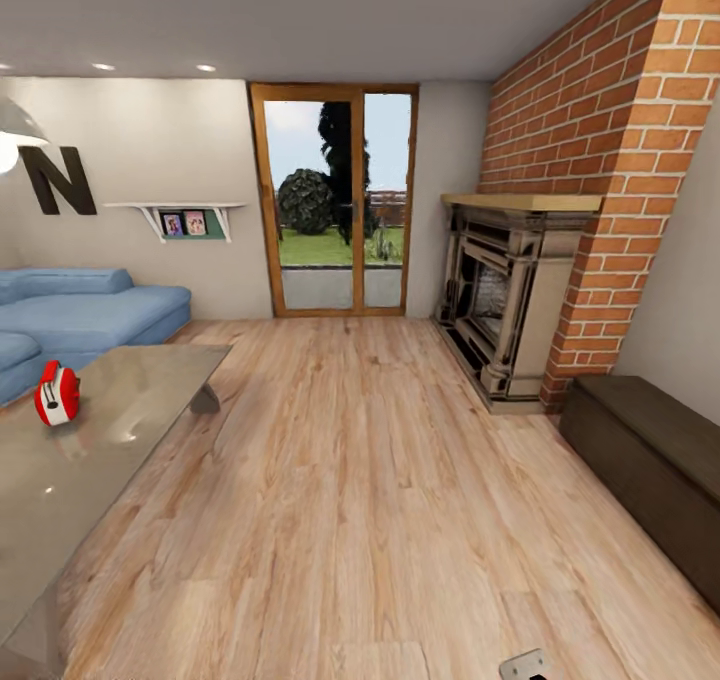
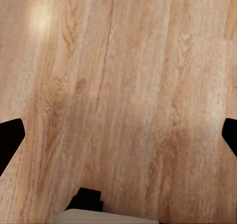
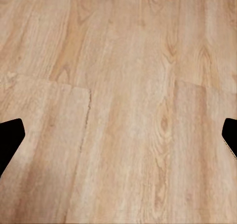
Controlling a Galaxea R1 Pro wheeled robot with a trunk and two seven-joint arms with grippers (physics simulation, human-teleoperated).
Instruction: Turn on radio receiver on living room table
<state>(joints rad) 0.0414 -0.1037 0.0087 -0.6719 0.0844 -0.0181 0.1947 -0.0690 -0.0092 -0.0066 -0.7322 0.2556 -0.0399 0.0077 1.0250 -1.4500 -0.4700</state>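
Note:
The radio receiver [image 1: 57, 393], a small red box with a white-silver edge band and a red top handle, stands upright on the table [image 1: 110, 440], a low glossy grey top at the left of the head view. It sits near the table's far left part, well away from me. My left gripper [image 2: 118, 140] hangs over bare plank floor, its dark fingertips [image 2: 10, 140] far apart and nothing between them. My right gripper [image 3: 118, 137] is likewise open above the floor, fingertips [image 3: 230, 135] at the picture's sides.
A blue sofa [image 1: 80, 310] sits behind the table under a black letter N [image 1: 58, 180]. Straight ahead is a glass patio door [image 1: 335, 200]. A brick fireplace [image 1: 510, 300] and a dark-brown bench [image 1: 650, 460] line the right wall. Wood floor [image 1: 360, 480] stretches between.

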